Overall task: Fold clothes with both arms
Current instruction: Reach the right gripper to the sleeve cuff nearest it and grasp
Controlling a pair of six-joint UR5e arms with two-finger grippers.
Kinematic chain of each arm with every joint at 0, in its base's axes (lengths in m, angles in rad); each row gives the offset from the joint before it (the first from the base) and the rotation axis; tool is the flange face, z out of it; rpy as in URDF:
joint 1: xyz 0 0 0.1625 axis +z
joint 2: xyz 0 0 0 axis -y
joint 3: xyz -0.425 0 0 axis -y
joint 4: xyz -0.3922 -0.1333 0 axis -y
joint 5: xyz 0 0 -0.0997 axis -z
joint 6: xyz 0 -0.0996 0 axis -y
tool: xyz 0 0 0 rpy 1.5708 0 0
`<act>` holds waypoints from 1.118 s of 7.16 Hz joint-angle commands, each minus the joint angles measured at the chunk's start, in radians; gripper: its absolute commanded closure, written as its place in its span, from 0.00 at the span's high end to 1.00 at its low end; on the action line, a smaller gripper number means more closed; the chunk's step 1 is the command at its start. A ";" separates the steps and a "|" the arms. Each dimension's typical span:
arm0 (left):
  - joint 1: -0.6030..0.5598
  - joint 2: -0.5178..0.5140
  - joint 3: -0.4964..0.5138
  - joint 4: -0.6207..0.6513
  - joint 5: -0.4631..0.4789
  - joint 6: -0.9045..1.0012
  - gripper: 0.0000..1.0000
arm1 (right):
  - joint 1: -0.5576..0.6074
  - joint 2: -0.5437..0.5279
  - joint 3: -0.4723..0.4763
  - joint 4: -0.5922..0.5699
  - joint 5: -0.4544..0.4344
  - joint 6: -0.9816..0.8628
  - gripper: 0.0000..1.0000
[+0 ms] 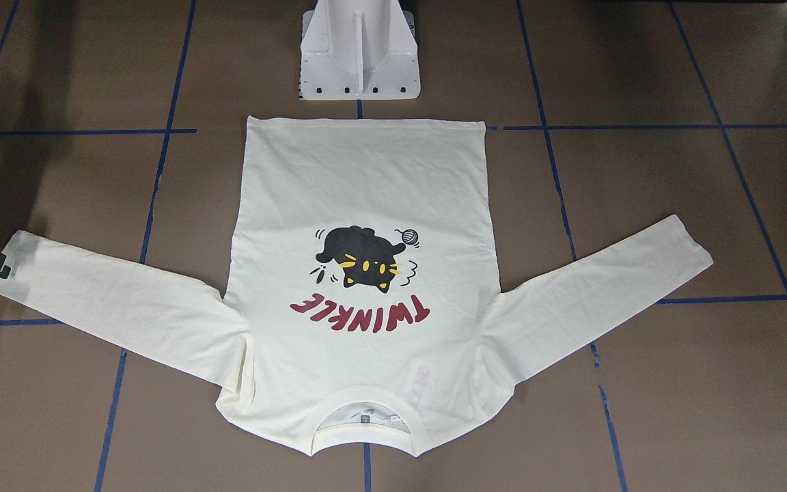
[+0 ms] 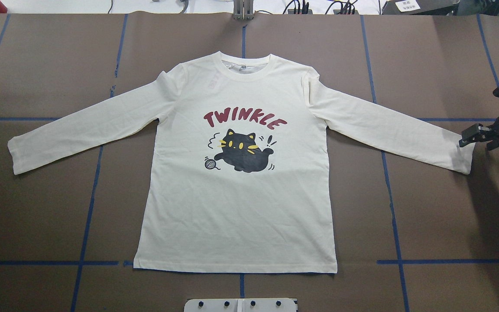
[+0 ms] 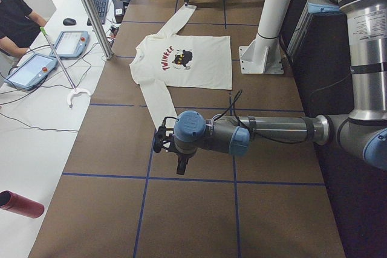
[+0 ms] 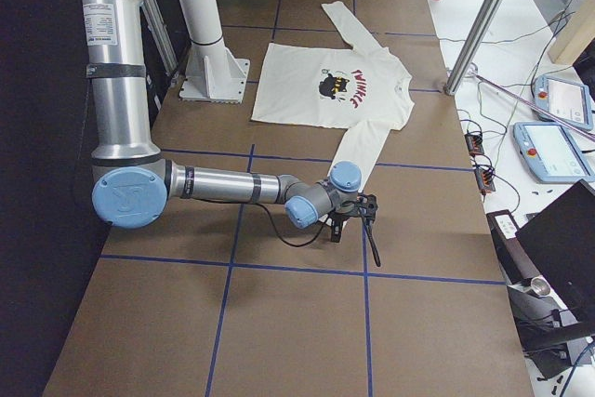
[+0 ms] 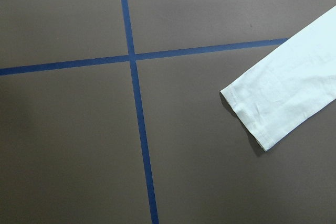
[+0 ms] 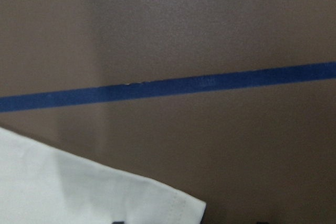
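1. Overhead exterior view suggests the fold hasn't started: the right gripper (image 2: 470,139) sits right at the right cuff (image 2: 459,154), and nothing is folded yet.
2. Its fingers look spread apart, holding nothing. The left gripper (image 3: 179,168) hangs over the tabletop (image 2: 427,216) near the left cuff (image 2: 15,156); I cannot tell how its fingers stand.
3. Next, I reckon, each side must pinch its cuff and carry the sleeve in over the body.
4. The T-shirt (image 2: 241,208) lies flat mid-tabletop, cat print up, collar away from the robot, sleeves spread wide.
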 commanded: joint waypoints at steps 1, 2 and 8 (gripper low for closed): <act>0.000 0.000 0.000 -0.001 0.000 0.000 1.00 | -0.001 0.002 0.005 0.000 0.005 -0.008 0.00; 0.000 0.000 0.000 0.001 0.000 0.000 1.00 | -0.001 0.005 0.008 0.000 0.008 -0.009 0.00; 0.000 -0.002 0.003 -0.007 -0.002 0.003 1.00 | -0.060 0.029 0.336 -0.017 0.061 0.235 0.00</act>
